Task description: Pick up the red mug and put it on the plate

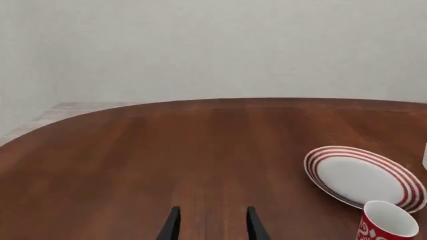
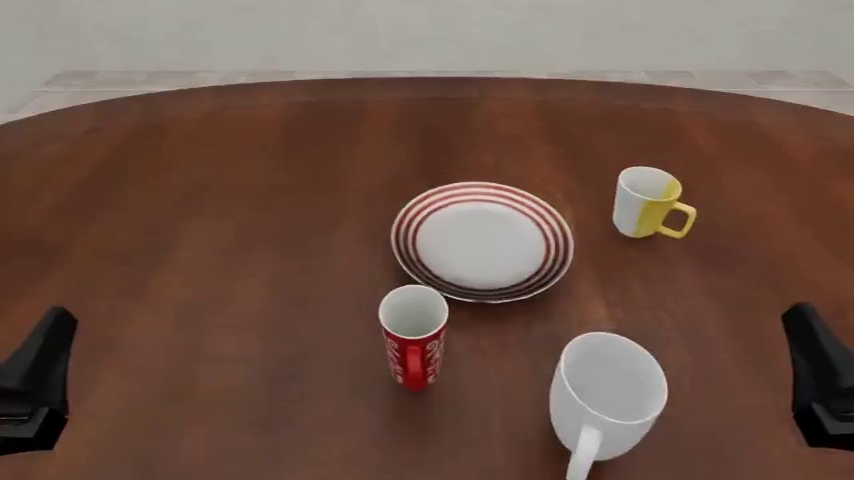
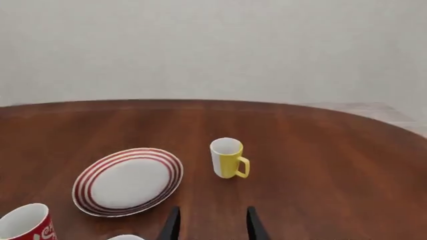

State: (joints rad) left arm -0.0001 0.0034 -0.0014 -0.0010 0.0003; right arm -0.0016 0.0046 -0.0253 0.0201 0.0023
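Observation:
The red mug stands upright on the brown table, its handle turned toward the near side, just in front of the plate and apart from it. The plate is white with red rings and holds nothing. The left wrist view has the mug at its edge beside the plate. My left gripper is open over bare wood, far to the mug's left. My right gripper is open too, low at the table's right side. The right wrist view catches the mug and plate.
A large white mug stands upright close to the red mug's right, handle toward the near edge. Right of the plate stands a yellow-and-white mug, upright. The table's curved far edge meets a pale wall.

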